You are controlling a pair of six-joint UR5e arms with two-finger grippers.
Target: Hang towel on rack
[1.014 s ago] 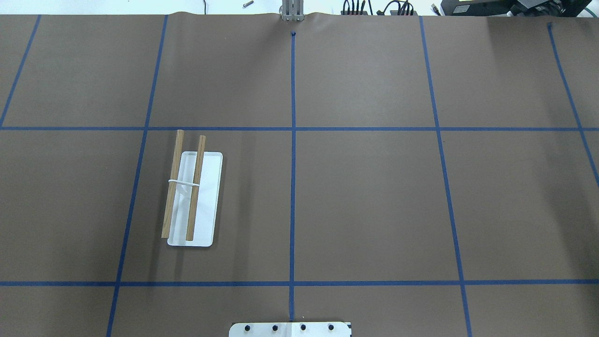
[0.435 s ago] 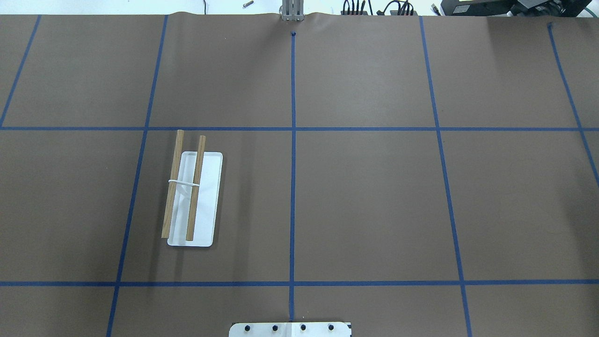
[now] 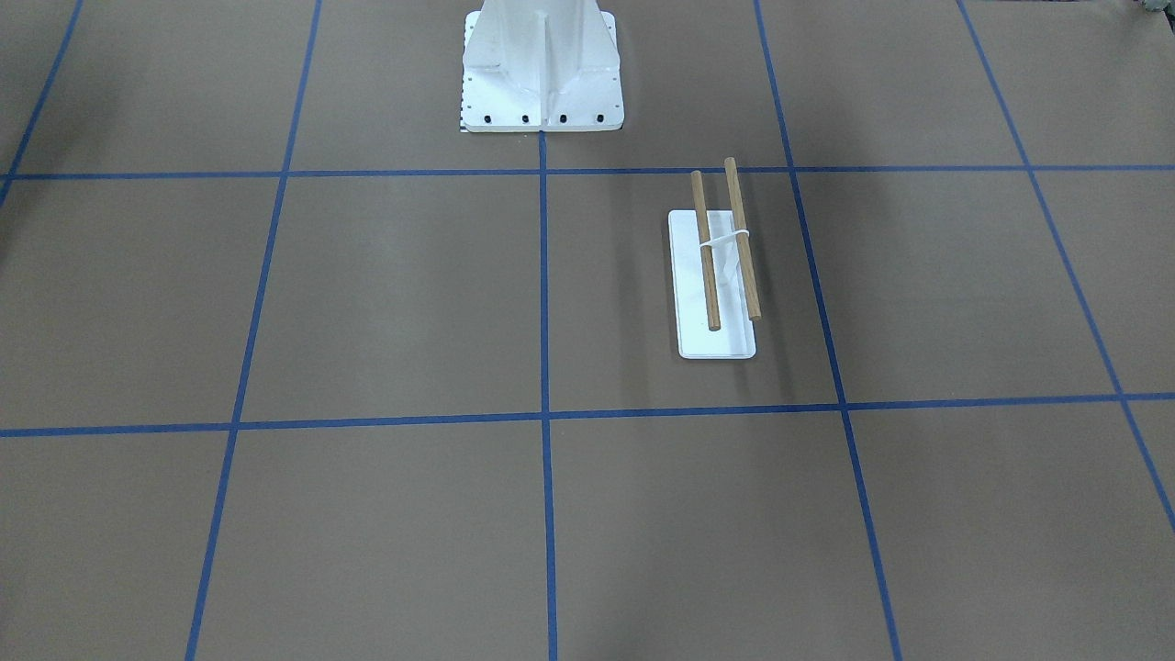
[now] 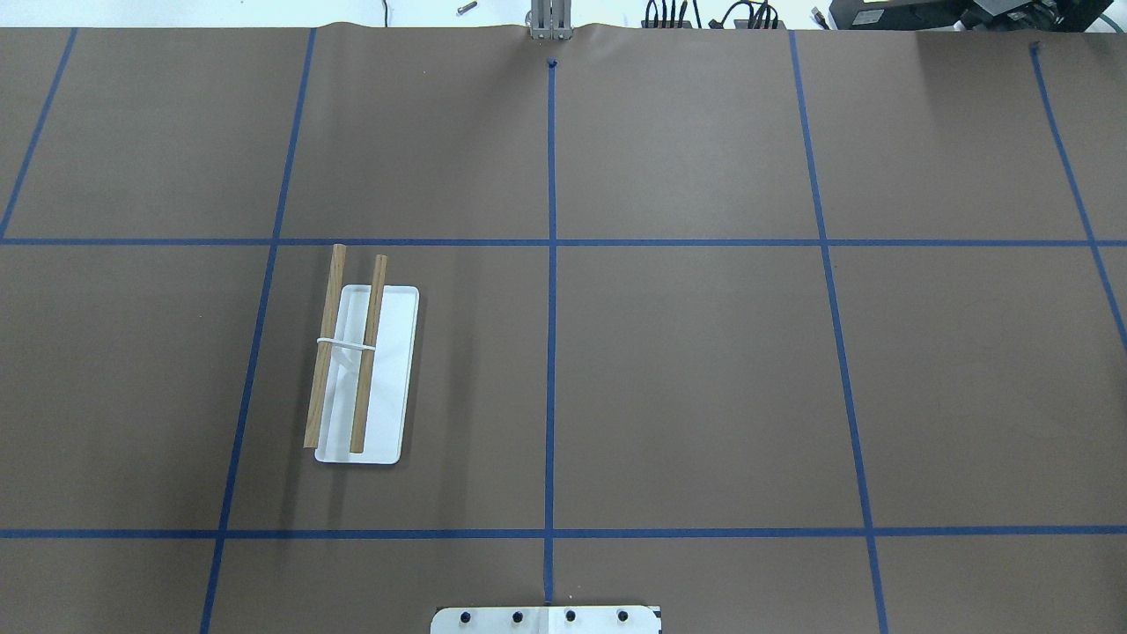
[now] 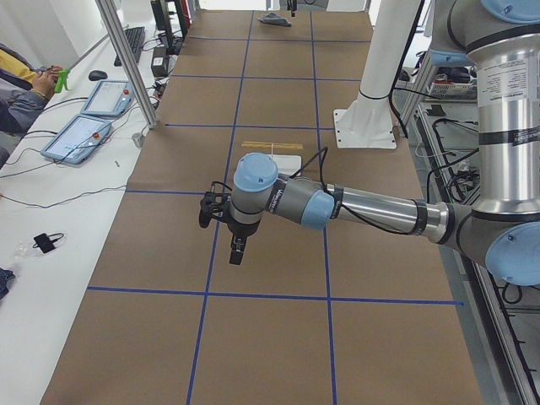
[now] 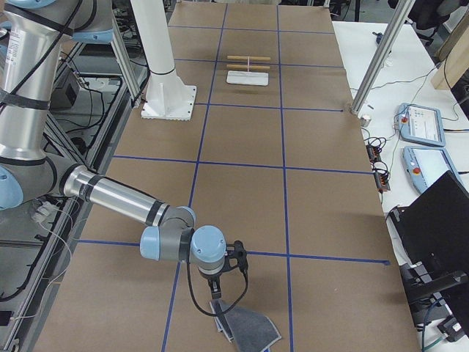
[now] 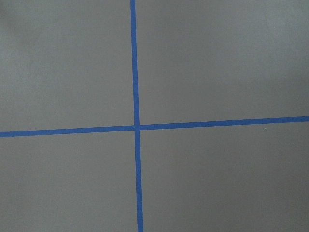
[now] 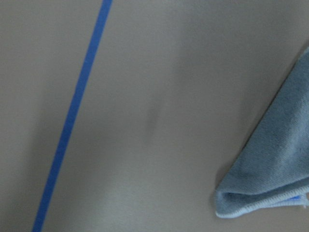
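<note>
The rack [image 4: 361,370] stands on the table's left half, two wooden dowels over a white base plate; it also shows in the front view [image 3: 721,266] and both side views [image 5: 272,150] [image 6: 249,66]. The dark-grey towel [image 6: 249,328] lies rumpled at the table's right end, outside the overhead view; one corner with blue underside shows in the right wrist view [image 8: 275,174]. My right gripper [image 6: 215,299] hangs just over the towel's near corner; I cannot tell if it is open or shut. My left gripper [image 5: 236,249] hovers over bare table at the left end; its state is unclear.
The big white bolted pedestal [image 3: 542,73] stands at the robot's edge, mid-table [image 4: 546,619]. Blue tape lines [image 7: 136,126] grid the brown table. Tablets [image 5: 84,126] and cables lie on the white bench along the operators' side, with metal posts [image 6: 377,55].
</note>
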